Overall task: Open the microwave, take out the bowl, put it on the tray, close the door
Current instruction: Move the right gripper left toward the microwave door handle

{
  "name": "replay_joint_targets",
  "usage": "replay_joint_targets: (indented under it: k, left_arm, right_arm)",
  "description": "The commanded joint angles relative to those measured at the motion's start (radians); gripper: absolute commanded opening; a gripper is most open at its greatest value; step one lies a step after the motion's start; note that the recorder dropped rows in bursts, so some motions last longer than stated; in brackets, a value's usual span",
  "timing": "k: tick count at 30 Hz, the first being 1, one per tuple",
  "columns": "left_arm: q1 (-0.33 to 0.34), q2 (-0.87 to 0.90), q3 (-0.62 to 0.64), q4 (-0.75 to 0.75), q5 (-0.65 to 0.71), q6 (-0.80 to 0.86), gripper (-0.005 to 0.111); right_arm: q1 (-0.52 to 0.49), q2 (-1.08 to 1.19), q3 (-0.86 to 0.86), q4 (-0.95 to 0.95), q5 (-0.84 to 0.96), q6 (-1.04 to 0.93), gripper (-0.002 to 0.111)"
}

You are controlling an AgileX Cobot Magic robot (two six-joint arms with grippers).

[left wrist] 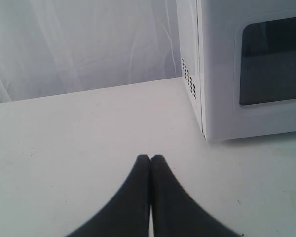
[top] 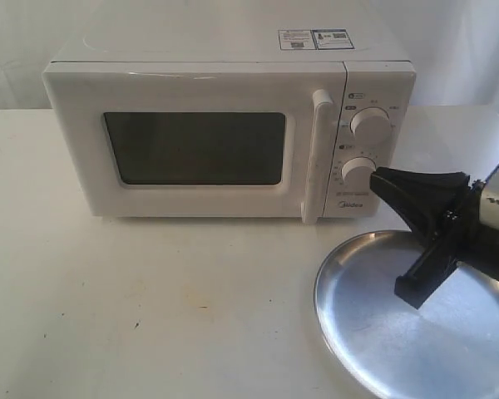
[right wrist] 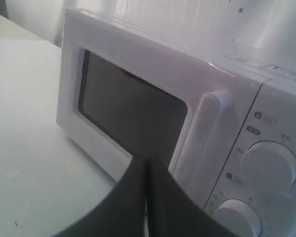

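The white microwave (top: pixel 224 133) stands at the back of the table, its door (top: pixel 191 145) closed with the vertical bar handle (top: pixel 316 154) at the door's right edge. The bowl is hidden. A silver tray (top: pixel 374 332) lies at the front right. My right gripper (top: pixel 379 177) is shut and empty, hovering above the tray's far edge, its tips close to the lower knob (top: pixel 359 174); in its wrist view the gripper (right wrist: pixel 147 160) points at the door (right wrist: pixel 133 113) beside the handle (right wrist: pixel 200 133). My left gripper (left wrist: pixel 150 158) is shut and empty over bare table, left of the microwave (left wrist: pixel 246 69).
The table (top: pixel 150 307) is white, with a pale curtain behind it. Two round knobs (top: pixel 370 125) sit on the control panel right of the door. The left arm does not show in the exterior view.
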Motion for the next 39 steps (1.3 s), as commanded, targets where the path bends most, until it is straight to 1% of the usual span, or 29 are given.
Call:
replay_joint_targets:
  k: [1,6,15,17,22,26,29,32,36,37,39]
  left_arm:
    - [-0.004,-0.002,-0.003,-0.008,-0.004,0.000,0.000]
    - [-0.004,-0.002,-0.003,-0.008,-0.004,0.000,0.000]
    - [-0.004,-0.002,-0.003,-0.008,-0.004,0.000,0.000]
    - [-0.004,-0.002,-0.003,-0.008,-0.004,0.000,0.000]
    - [-0.004,-0.002,-0.003,-0.008,-0.004,0.000,0.000]
    - [-0.004,-0.002,-0.003,-0.008,-0.004,0.000,0.000]
    - [-0.004,-0.002,-0.003,-0.008,-0.004,0.000,0.000]
    - [-0.004,-0.002,-0.003,-0.008,-0.004,0.000,0.000]
    - [-0.004,-0.002,-0.003,-0.008,-0.004,0.000,0.000]
    - [-0.004,-0.002,-0.003,-0.008,-0.004,0.000,0.000]
    - [-0.004,-0.002,-0.003,-0.008,-0.004,0.000,0.000]
  right_arm:
    - [-0.004,0.062,-0.003,0.084,0.011,-0.071,0.000]
    - [-0.004,0.151,-0.018,0.100,-0.033,-0.099,0.000]
    - [-0.004,0.322,-0.107,0.085,-0.170,-0.092,0.000]
    - [-0.004,0.340,-0.135,0.085,-0.154,-0.092,0.000]
    - [-0.004,0.381,-0.199,0.088,-0.041,-0.090,0.000]
    - [-0.004,0.420,-0.247,0.082,-0.055,-0.058,0.000]
    - [-0.004,0.441,-0.283,0.075,-0.055,0.010,0.000]
    - [-0.004,0.460,-0.310,-0.001,-0.055,0.029,0.000]
    - [-0.002,0.469,-0.313,-0.015,-0.065,0.047,0.000]
    - [-0.002,0.469,-0.315,-0.015,-0.065,0.043,0.000]
    - [-0.002,0.469,-0.315,-0.015,-0.076,0.043,0.005]
